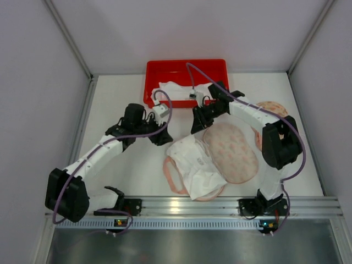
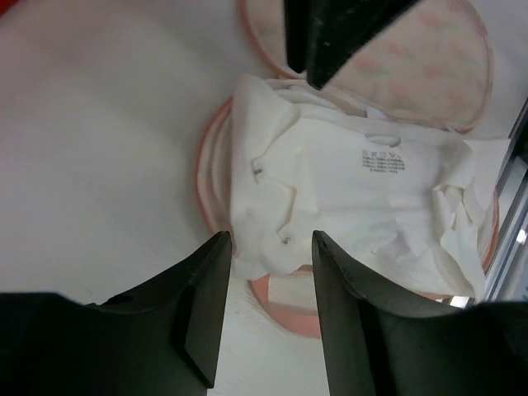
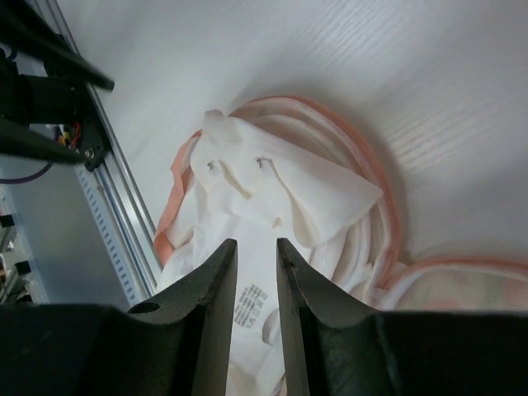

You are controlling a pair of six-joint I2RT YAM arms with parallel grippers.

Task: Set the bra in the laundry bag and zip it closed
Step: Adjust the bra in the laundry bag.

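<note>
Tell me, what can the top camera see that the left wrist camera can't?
Only the top camera shows the whole left arm and right arm, plus cloth inside the red bin. Only the wrist cameras show the tiny printed label on the white bra. Both show the bra lying on the open pink laundry bag.

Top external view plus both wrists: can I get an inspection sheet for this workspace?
Surface: white table, no spills seen.
Job's things: laundry bag unzipped, flap laid open; white bra heaped on its other half.
Clutter: red tray at far edge holding white cloth; pink round item partly hidden by right arm.
Grippers: left pincer open above bra; right pincer narrowly open; both empty.
Cables: purple cables looped along each arm.
Surroundings: white walls; metal rail at near edge.
</note>
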